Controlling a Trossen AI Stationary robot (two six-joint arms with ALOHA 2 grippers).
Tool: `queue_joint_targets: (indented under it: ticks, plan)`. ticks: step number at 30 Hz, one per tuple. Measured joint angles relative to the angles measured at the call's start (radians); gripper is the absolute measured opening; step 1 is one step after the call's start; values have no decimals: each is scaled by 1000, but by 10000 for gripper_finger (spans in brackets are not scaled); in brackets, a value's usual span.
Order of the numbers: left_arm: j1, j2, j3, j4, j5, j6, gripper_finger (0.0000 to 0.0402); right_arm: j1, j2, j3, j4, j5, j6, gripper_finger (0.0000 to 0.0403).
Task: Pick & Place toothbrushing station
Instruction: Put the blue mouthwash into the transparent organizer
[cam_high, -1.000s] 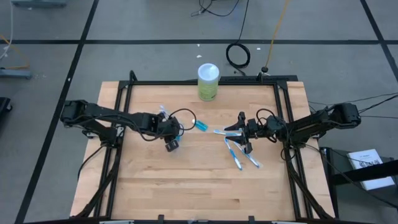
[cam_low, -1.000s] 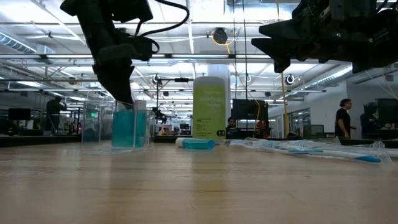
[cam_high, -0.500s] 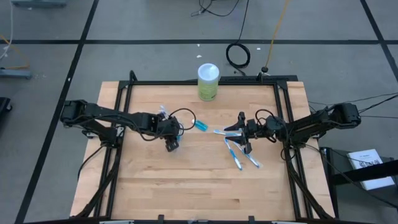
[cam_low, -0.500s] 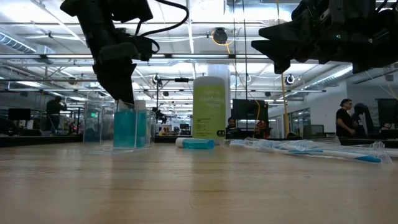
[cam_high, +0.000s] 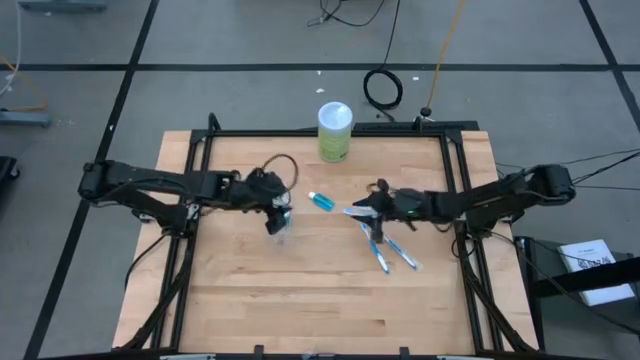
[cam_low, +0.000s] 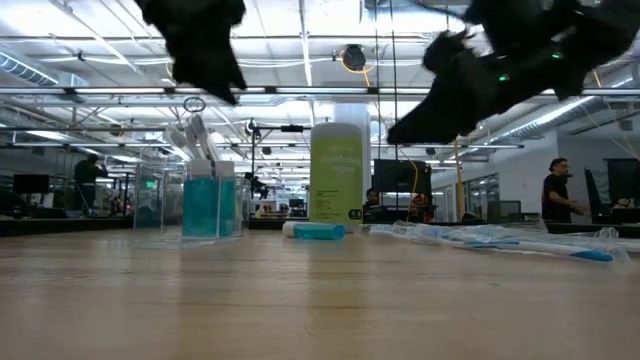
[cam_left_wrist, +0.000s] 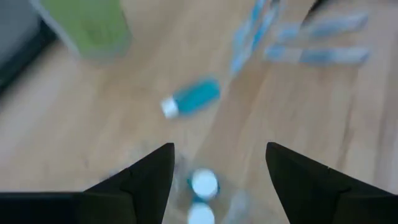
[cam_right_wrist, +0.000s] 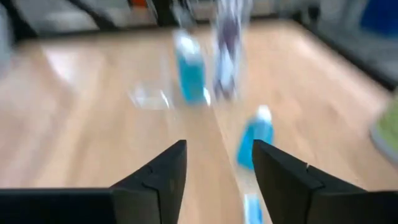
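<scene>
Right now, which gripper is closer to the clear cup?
Left. The left gripper hangs open just above the cup; the right gripper is across the table, over the toothbrushes.

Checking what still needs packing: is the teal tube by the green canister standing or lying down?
Lying down. The teal tube rests on its side on the table, white cap visible at one end, outside the clear cup.

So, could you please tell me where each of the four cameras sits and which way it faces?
High: overhead, straight down; both arms, left gripper over clear cup.
Low: table height, level toward the room; green canister, arms above.
Left wrist: down past its open fingers at the teal tube.
Right wrist: past its open fingers across the table.
All four share that tube.
</scene>
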Motion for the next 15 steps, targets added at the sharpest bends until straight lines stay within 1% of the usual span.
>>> queue_joint_targets:
  ticks: [2, 4, 6, 7, 9, 11, 13, 15]
  plan:
    - [-8, -31, 1, 98, -45, 60, 261, 5, 55, 73, -119, 44, 14, 188]
    - [-21, -63, -4, 143, -105, 113, 259, 5, 137, 140, -130, 73, 9, 201]
    - [-29, -75, 1, 255, -159, 150, 257, -10, 210, 184, -131, 99, -23, 213]
    - [-32, -84, 1, 276, -176, 165, 256, -22, 247, 206, -134, 107, -41, 218]
    - [-33, -92, -5, 293, -186, 188, 256, -53, 329, 261, -117, 96, -59, 226]
    - [-33, -85, 0, 347, -185, 199, 255, -80, 384, 294, -131, 69, -61, 231]
    - [-33, -84, -4, 334, -186, 200, 255, -101, 450, 336, -118, 30, -61, 233]
    - [-33, -74, -3, 343, -186, 200, 255, -116, 493, 356, -131, 20, -61, 235]
